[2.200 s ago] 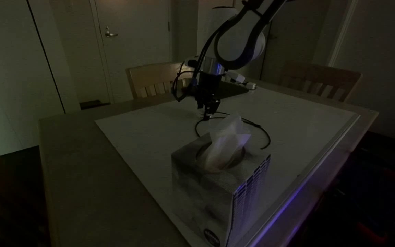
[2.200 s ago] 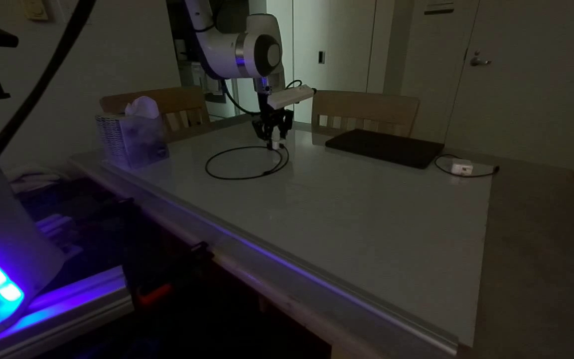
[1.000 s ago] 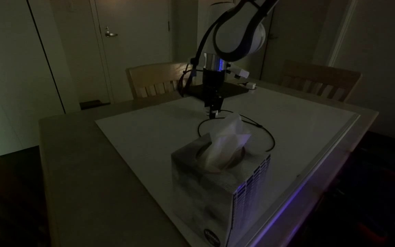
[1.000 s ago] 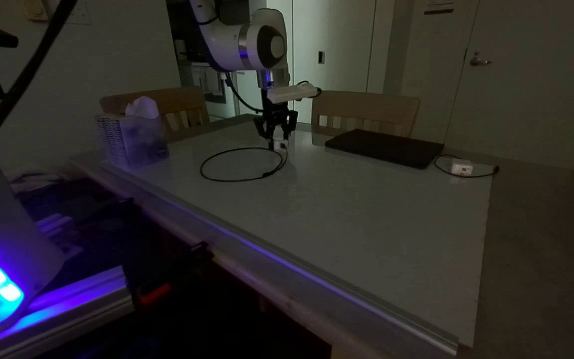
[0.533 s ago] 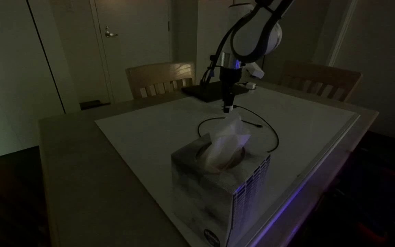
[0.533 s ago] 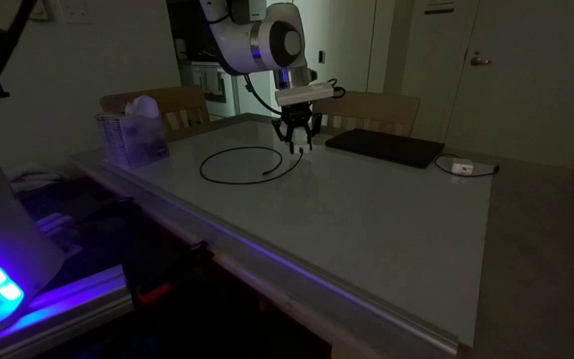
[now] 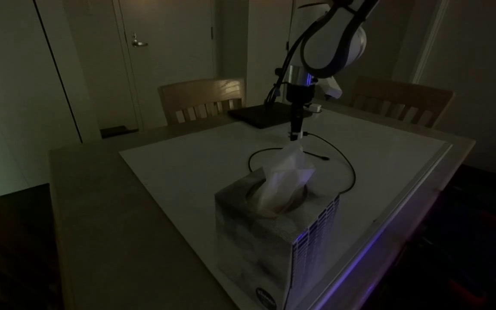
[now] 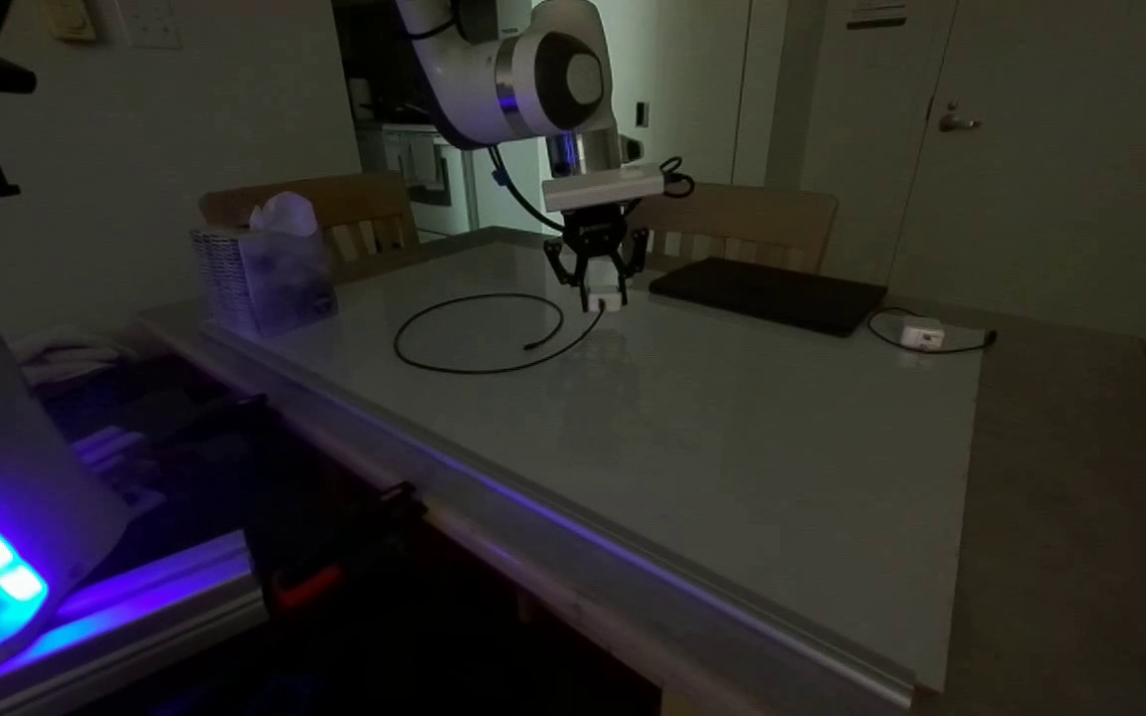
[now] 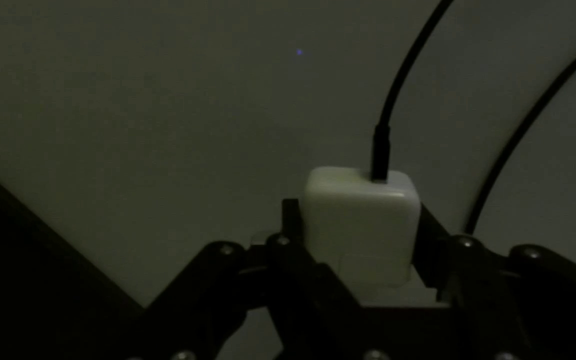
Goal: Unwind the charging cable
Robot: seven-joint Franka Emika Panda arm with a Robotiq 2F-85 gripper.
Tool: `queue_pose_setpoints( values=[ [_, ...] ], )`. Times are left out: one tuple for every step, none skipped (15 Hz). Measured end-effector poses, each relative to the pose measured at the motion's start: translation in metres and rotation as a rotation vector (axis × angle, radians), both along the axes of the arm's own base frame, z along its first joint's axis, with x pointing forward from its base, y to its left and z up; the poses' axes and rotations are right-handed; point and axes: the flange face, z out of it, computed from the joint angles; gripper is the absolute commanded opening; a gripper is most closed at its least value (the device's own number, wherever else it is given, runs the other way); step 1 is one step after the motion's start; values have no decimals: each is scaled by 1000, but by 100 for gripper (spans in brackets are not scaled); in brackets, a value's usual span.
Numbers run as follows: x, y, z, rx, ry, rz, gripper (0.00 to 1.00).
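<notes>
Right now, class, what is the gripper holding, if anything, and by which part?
The gripper holds a white adapter by two opposite sides; the cable plugs into another face.

Cable (image 8: 474,372) on board (image 8: 732,477) (mostly) — near tissue box (image 8: 286,283); adapter (image 9: 360,225) in gripper (image 8: 604,300)

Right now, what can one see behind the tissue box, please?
Behind the tissue box, in an exterior view, the charging cable curves over the white board. The box and its tissue cover part of the cable there.
</notes>
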Motion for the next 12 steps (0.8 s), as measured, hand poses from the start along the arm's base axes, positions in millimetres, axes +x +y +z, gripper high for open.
queue_pose_setpoints(
  values=[
    [0,0,0,0,0,0,27],
    [0,0,0,0,0,0,27],
    [0,0,0,1,0,0,27],
    [0,0,-1,2,1,-7,27],
    [0,-2,-1,3,0,-39,27],
    [0,-6,-1,2,-4,-91,27],
    [0,-12,-2,1,-9,-150,27],
    [-1,-19,-2,-1,-13,-210,27],
    [-1,-27,-2,-1,-16,-269,27],
    [-2,-36,-2,2,-18,-328,27],
    [-4,-45,-2,9,-18,-386,27],
    [-5,-54,-3,17,-18,-444,27]
  ],
)
